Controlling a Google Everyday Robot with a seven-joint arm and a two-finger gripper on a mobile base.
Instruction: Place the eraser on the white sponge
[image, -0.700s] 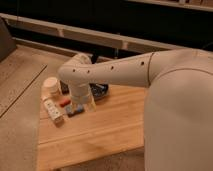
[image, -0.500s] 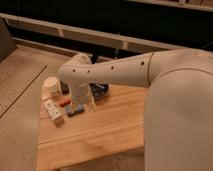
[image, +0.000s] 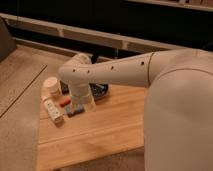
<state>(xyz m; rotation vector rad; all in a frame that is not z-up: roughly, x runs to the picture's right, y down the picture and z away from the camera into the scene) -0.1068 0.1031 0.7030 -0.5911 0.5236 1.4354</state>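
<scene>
The white sponge (image: 54, 111) is a flat oblong block with small dark spots. It lies at the left end of the wooden table (image: 110, 130). My white arm reaches in from the right and bends down over the table's left part. My gripper (image: 80, 106) hangs just right of the sponge, well above the wood. A small dark bluish piece (image: 74, 110), possibly the eraser, sits right under the gripper. It is not held. A small red item (image: 65, 101) lies between the sponge and the gripper.
A white upright cylinder (image: 51, 86) stands behind the sponge. A dark object (image: 99, 90) lies behind the gripper, partly hidden by the arm. A speckled counter (image: 17, 100) lies to the left, and a rail and dark wall run behind.
</scene>
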